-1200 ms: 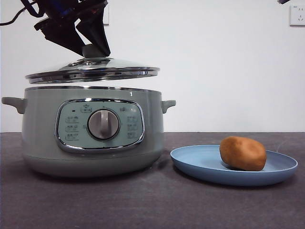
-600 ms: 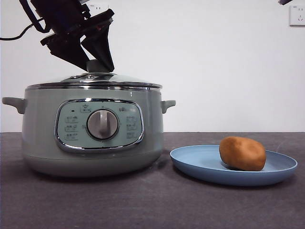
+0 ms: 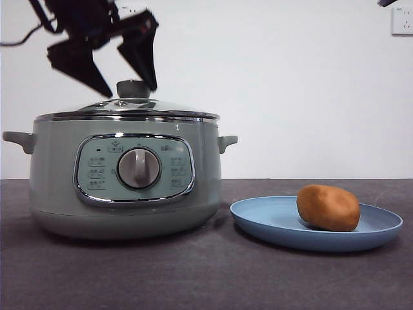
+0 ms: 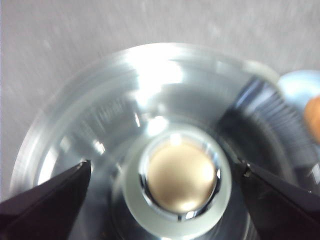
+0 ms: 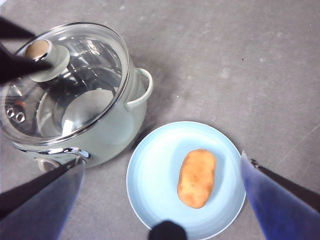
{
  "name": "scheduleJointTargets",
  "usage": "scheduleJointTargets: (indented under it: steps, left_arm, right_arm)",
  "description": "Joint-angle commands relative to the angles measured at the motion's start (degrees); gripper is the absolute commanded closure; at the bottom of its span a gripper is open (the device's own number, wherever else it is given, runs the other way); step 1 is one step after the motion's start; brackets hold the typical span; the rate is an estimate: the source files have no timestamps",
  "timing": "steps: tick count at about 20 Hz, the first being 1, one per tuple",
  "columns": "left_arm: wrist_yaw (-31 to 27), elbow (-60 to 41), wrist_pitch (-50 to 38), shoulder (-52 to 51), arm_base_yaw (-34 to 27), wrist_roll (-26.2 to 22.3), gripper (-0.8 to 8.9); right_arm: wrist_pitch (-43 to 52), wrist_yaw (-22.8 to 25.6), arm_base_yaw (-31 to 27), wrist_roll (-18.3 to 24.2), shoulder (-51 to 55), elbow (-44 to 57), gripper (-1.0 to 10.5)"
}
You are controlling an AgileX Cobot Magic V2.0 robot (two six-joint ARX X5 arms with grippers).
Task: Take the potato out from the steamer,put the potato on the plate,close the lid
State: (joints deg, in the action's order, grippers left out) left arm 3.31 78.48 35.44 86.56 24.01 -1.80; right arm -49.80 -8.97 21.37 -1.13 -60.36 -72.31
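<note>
The glass lid (image 3: 129,106) sits flat on the sage-green steamer (image 3: 126,181) at the left. My left gripper (image 3: 129,89) hangs open just above it, one jaw on each side of the lid's knob (image 3: 133,88), apart from it. The left wrist view shows the knob (image 4: 181,176) centred between the spread jaws of the left gripper (image 4: 164,167). The potato (image 3: 328,207) lies on the light-blue plate (image 3: 271,223) at the right. High above, my right gripper (image 5: 161,162) is open and empty, looking down on the potato (image 5: 197,178), the plate (image 5: 155,170) and the steamer (image 5: 125,125).
Steamer and plate stand close together on a dark grey tabletop (image 3: 193,278). A white wall rises behind, with a socket (image 3: 402,20) at the upper right. The right arm shows only as a black tip (image 3: 385,2) at the top right corner.
The lid came down from a tilted hover onto the steamer's rim. Then the left gripper opened, let go of the knob and lifted slightly.
</note>
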Motion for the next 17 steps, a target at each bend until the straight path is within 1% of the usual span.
scheduleJointTargets:
  steps: [1,2,3,4,5,6,8,9,10,11,15,16,17]
  left_arm:
    - [-0.2,8.5,6.2,-2.0,-0.1,0.2,3.29]
    - [-0.1,12.7,10.3,-2.0,-0.1,0.0,3.29]
    - [0.0,18.2,15.9,-2.0,-0.1,0.0,3.29]
    - [0.2,22.6,20.4,-2.0,0.0,-0.5,3.3]
    - [1.1,27.7,25.8,-2.0,0.0,-1.7,3.43]
    - [3.1,32.3,31.0,-2.0,0.1,-2.6,3.43]
    - [10.0,39.8,41.0,-2.0,0.1,-5.0,3.43]
    - [13.0,42.5,44.6,-2.0,0.1,-7.0,3.43]
    - [15.4,43.5,44.6,-2.8,0.0,-7.3,3.44]
    - [16.5,43.7,44.6,-3.5,0.1,-7.5,3.46]
    - [16.3,43.7,44.6,-4.2,0.1,-7.5,3.56]
    - [16.3,43.7,44.6,-4.2,0.1,-7.5,4.52]
    - [16.3,43.7,44.6,-4.2,0.1,-7.6,5.53]
  right_arm:
    - [0.0,-0.2,0.0,-0.5,0.0,-0.2,4.1]
    - [0.0,-0.3,0.1,-0.5,0.0,-0.2,4.1]
    - [0.1,-1.9,0.1,-0.5,0.0,-0.2,4.1]
    - [0.2,-4.0,0.1,-0.5,0.0,-0.2,4.1]
    - [0.5,-7.2,0.1,-0.5,0.0,-0.2,4.1]
    - [0.9,-9.6,0.1,-0.5,0.0,-0.2,4.1]
    - [1.0,-14.1,0.1,-0.5,0.0,-0.2,4.1]
    - [1.0,-16.0,0.1,-0.5,0.0,-0.2,4.1]
    - [1.2,-17.1,0.1,-0.5,0.0,-0.2,4.1]
    - [1.4,-17.4,0.1,-0.5,0.0,-0.2,4.1]
    - [1.7,-17.6,0.1,-0.5,0.0,-0.2,4.1]
    - [1.8,-17.6,0.1,-0.6,0.0,-0.2,4.2]
    - [1.7,-17.6,0.1,-0.6,0.0,-0.2,4.5]
